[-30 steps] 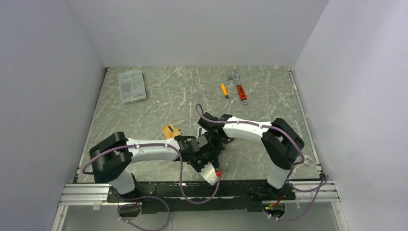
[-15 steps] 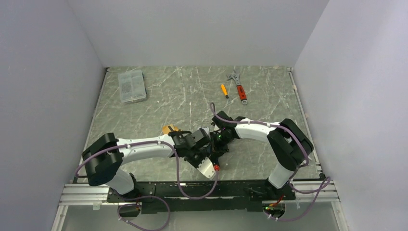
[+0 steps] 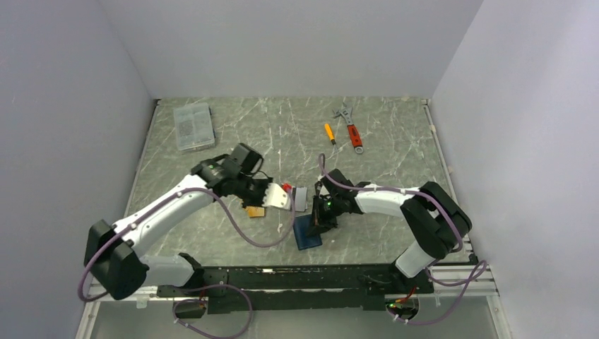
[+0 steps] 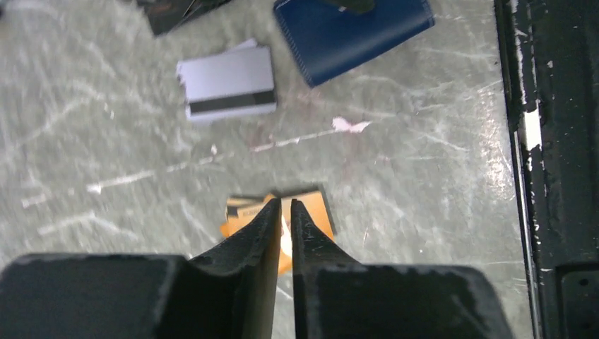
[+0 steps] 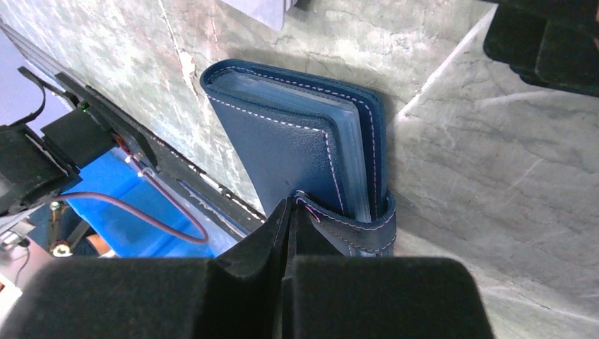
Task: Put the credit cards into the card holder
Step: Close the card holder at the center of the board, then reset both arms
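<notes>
Hovering the left end effector (image 4: 285, 203) just over the orange cards (image 4: 314, 215), jaws parted by a sliver and gripping nothing. Pinching the holder (image 5: 282, 141) by its cover near the snap tab with the right end effector (image 5: 291, 203), jaws closed. Leaving the white card (image 4: 227, 81) and a black card (image 4: 176, 10) loose on the bench (image 4: 424, 176) beside the holder. Judging the task about finished: holder lying folded at the near edge, strap over its edge, with the loose cards left out.
</notes>
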Controlling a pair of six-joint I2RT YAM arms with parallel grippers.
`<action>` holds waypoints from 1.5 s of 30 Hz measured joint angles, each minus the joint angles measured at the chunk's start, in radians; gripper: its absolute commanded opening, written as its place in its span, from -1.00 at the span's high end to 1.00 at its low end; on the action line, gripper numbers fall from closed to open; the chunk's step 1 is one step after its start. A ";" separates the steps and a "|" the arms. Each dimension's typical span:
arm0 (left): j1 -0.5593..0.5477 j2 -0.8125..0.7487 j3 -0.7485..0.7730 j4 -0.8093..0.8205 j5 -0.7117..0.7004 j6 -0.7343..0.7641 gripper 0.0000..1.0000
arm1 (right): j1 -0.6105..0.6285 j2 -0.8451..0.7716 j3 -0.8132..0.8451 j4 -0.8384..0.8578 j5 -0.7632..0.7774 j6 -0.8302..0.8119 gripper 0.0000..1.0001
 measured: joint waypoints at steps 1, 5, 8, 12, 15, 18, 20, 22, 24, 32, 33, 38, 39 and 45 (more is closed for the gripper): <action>0.031 -0.021 -0.008 -0.005 0.014 -0.010 0.62 | 0.002 -0.016 -0.007 0.018 0.005 0.002 0.86; 0.182 -0.111 -0.066 -0.028 0.053 -0.054 0.45 | 0.047 -0.071 -0.006 0.027 0.080 -0.008 0.66; 0.285 -0.152 -0.092 -0.058 0.074 -0.076 -0.88 | 0.096 -0.102 0.010 0.012 0.165 -0.025 0.33; 0.412 -0.203 -0.095 -0.084 0.085 -0.116 -0.99 | 0.156 -0.132 0.075 -0.039 0.286 -0.059 -0.29; 0.518 -0.275 -0.094 -0.090 0.088 -0.142 -0.99 | 0.178 -0.175 0.147 -0.090 0.348 -0.080 -0.57; 0.606 -0.365 -0.088 -0.095 0.090 -0.180 -0.99 | 0.183 -0.234 0.229 -0.135 0.381 -0.101 -0.77; 0.636 -0.423 -0.086 -0.087 0.080 -0.221 -0.99 | 0.184 -0.266 0.285 -0.158 0.387 -0.116 -0.84; 0.650 -0.474 -0.087 -0.070 0.057 -0.268 -0.99 | 0.187 -0.284 0.338 -0.173 0.387 -0.130 -0.95; 0.657 -0.529 -0.101 -0.036 0.024 -0.322 -0.99 | 0.192 -0.295 0.393 -0.185 0.388 -0.148 -0.99; 0.667 -0.570 -0.225 0.113 -0.027 -0.525 -0.99 | -0.043 -0.339 0.468 -0.230 0.584 -0.241 -1.00; 0.671 -0.556 -0.259 0.158 -0.032 -0.557 -0.99 | -0.122 -0.353 0.440 -0.216 0.624 -0.250 -1.00; 0.692 -0.529 -0.495 0.379 -0.045 -0.651 -0.99 | -0.389 -0.468 0.145 -0.053 0.871 -0.327 -0.99; 0.693 -0.529 -0.544 0.420 -0.045 -0.660 -0.99 | -0.397 -0.488 0.087 -0.020 0.922 -0.349 -0.99; 0.699 -0.470 -0.745 0.705 -0.047 -0.679 -0.99 | -0.433 -0.512 -0.169 0.233 1.226 -0.452 -0.99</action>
